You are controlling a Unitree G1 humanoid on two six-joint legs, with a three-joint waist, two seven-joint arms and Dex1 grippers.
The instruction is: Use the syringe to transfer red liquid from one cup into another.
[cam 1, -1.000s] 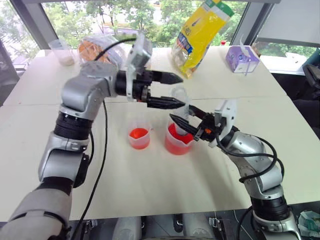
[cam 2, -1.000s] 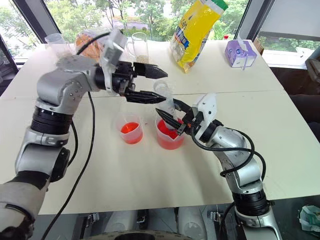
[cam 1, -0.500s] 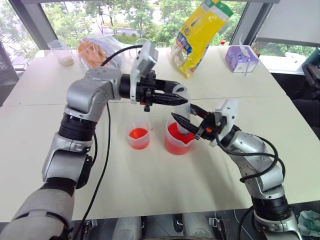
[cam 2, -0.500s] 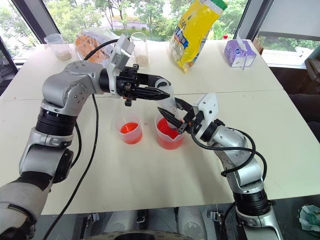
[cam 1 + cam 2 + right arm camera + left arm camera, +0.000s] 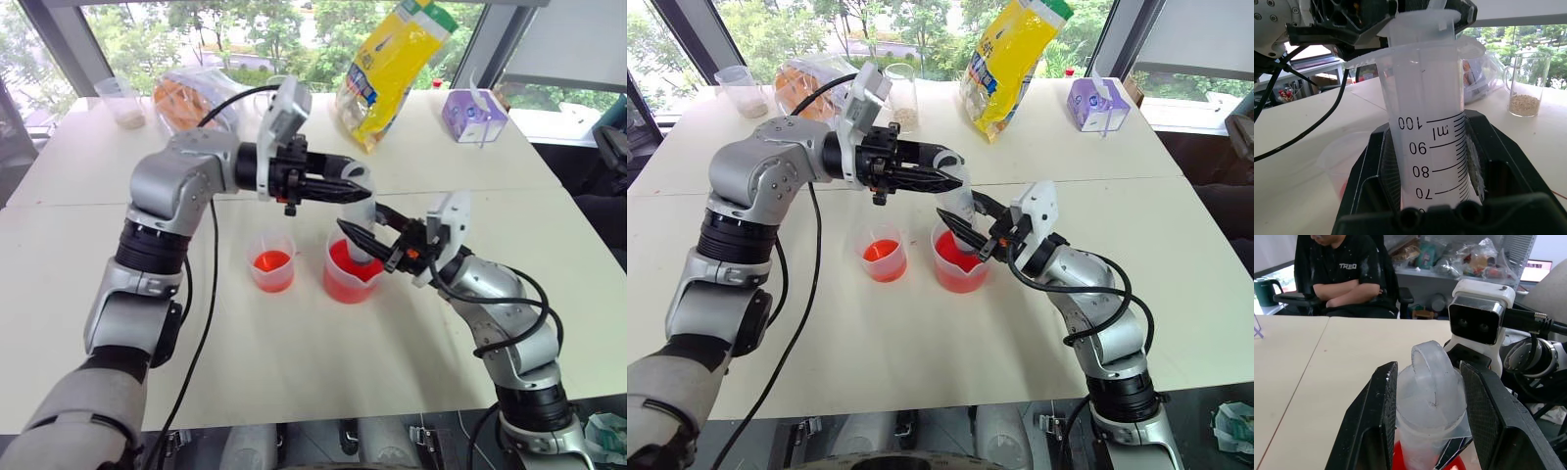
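Note:
The clear syringe [image 5: 362, 220] stands upright with its tip down in the larger beaker [image 5: 345, 279], which holds red liquid [image 5: 343, 262]. My right gripper [image 5: 368, 238] is shut on the barrel, whose black marks show in the right wrist view [image 5: 1430, 142]. From the left, my left gripper [image 5: 359, 189] reaches in level and is shut on the plunger's ringed top [image 5: 1432, 382], with a finger [image 5: 1376, 421] on each side. The smaller cup [image 5: 271, 264] stands to the left of the beaker with a little red liquid in it.
At the back of the white table [image 5: 294, 362] stand a yellow bag [image 5: 392, 69], a purple tissue box [image 5: 473, 116], a handled mug with grains [image 5: 901, 98], a plastic cup [image 5: 122, 101] and an orange-filled bag [image 5: 191, 93]. A person [image 5: 1347, 274] sits beyond the table.
My left gripper, open a second ago beside the syringe's top, has closed on the plunger. The right gripper and the syringe have stayed in place.

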